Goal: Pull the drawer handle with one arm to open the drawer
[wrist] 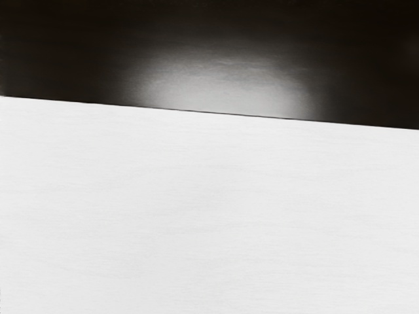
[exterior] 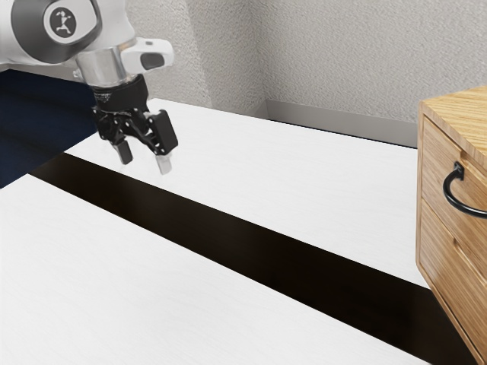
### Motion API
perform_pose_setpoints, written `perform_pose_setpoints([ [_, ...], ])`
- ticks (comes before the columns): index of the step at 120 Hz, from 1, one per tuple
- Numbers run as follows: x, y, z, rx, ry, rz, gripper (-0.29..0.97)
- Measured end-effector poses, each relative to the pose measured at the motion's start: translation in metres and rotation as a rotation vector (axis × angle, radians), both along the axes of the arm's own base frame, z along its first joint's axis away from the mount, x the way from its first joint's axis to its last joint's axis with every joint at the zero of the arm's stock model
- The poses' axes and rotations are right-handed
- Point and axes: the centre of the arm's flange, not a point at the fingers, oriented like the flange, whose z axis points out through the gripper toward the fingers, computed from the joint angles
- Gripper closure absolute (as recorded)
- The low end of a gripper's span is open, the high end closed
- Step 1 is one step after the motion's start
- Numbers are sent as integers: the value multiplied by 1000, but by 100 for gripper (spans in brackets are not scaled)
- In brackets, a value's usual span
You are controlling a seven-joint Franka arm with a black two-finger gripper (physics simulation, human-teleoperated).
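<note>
A wooden drawer cabinet (exterior: 456,228) stands at the exterior view's right edge, cut off by the frame. A curved black handle (exterior: 459,194) sticks out from its upper drawer front, which sits flush with the cabinet face. My gripper (exterior: 144,158) hangs at the exterior view's upper left, well above the table and far from the cabinet. Its two fingers point down and stand apart with nothing between them. Under my hand the wrist view has the white tabletop (wrist: 209,216) meeting a black stripe (wrist: 209,52).
The white table (exterior: 152,281) is crossed by a broad black stripe (exterior: 251,243) running from the exterior view's left to its lower right. A grey textured wall (exterior: 342,53) with a baseboard stands behind the table.
</note>
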Motion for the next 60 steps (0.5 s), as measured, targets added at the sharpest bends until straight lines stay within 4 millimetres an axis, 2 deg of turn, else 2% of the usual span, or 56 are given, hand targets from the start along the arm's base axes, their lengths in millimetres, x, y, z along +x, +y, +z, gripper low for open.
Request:
perform_pose_setpoints([
  [13, 5, -3, 4, 4, -40, -6, 0],
  [32, 9, -19, 8, -1, -76, -35, 0],
  [34, 8, -21, 15, -4, -89, -37, 0],
  [39, -5, -26, 61, 2, -173, -29, 0],
  [43, -16, -30, 90, 2, -227, -10, 0],
  [47, -24, -35, 109, -2, -268, 16, 0],
  [51, -24, -41, 116, -9, -290, 43, 0],
  [60, -5, -66, 106, -36, -302, 87, 0],
])
